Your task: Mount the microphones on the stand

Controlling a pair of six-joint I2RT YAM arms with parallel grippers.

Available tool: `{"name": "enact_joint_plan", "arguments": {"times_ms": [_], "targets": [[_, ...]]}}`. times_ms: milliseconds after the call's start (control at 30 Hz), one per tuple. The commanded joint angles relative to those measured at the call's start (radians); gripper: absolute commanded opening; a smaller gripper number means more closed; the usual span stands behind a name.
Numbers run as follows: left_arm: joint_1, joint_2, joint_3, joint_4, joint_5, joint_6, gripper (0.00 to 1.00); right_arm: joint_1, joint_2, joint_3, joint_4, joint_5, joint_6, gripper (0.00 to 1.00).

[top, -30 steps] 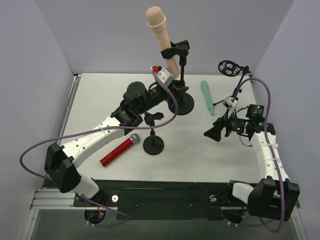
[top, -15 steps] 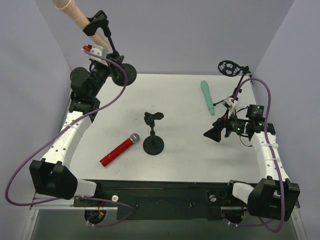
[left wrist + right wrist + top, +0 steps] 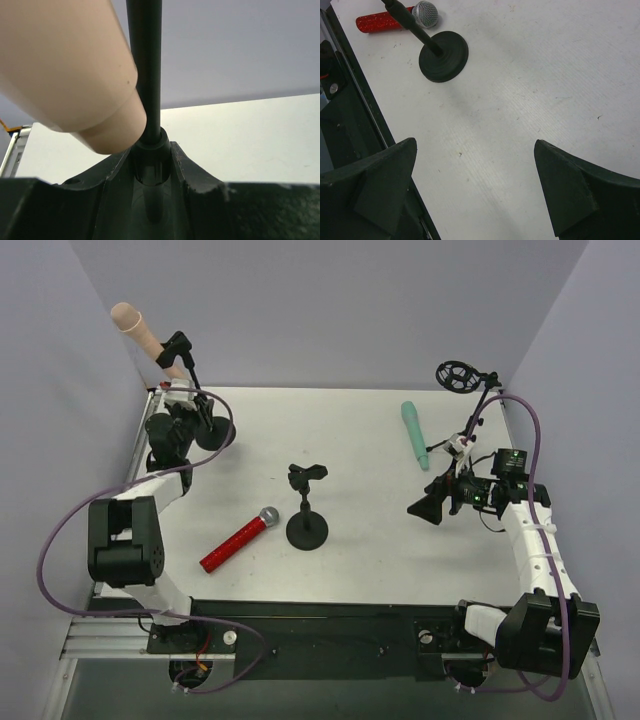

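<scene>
My left gripper [image 3: 193,416] is shut on the pole [image 3: 145,75] of a black stand [image 3: 211,431] at the table's back left corner. The peach-pink microphone [image 3: 138,327] sits in that stand's clip, tilted up to the left, and its butt end [image 3: 70,75] fills the upper left of the left wrist view. A second black stand [image 3: 306,508] with nothing in its clip stands mid-table. The glittery red microphone [image 3: 238,539] lies just left of it. The teal microphone [image 3: 414,434] lies at the back right. My right gripper [image 3: 431,502] hovers open over bare table [image 3: 475,185], holding nothing.
A thin black stand with a ring-shaped holder [image 3: 457,375] rises at the back right corner, close behind my right arm. Purple cables loop off both arms. Grey walls close in the table on three sides. In the right wrist view, the middle stand's round base [image 3: 443,56] shows ahead.
My left arm has swung the stand with the pink microphone from the back middle of the table to the back left corner. The right arm has not moved.
</scene>
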Motion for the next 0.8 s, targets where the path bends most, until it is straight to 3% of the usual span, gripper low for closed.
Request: {"name": "enact_joint_plan", "arguments": {"times_ms": [0,400,767], "targets": [[0.034,0.074,0.054,0.303,0.018,0.014,0.00,-0.010,0.030,0.037,-0.040,-0.032,-0.042,0.97],[0.034,0.324,0.210,0.330,0.041,0.024,0.00,-0.010,0.063,0.046,-0.069,-0.024,-0.076,0.97],[0.029,0.381,0.189,0.359,0.046,0.004,0.00,-0.010,0.077,0.052,-0.090,-0.020,-0.094,0.97]]}}
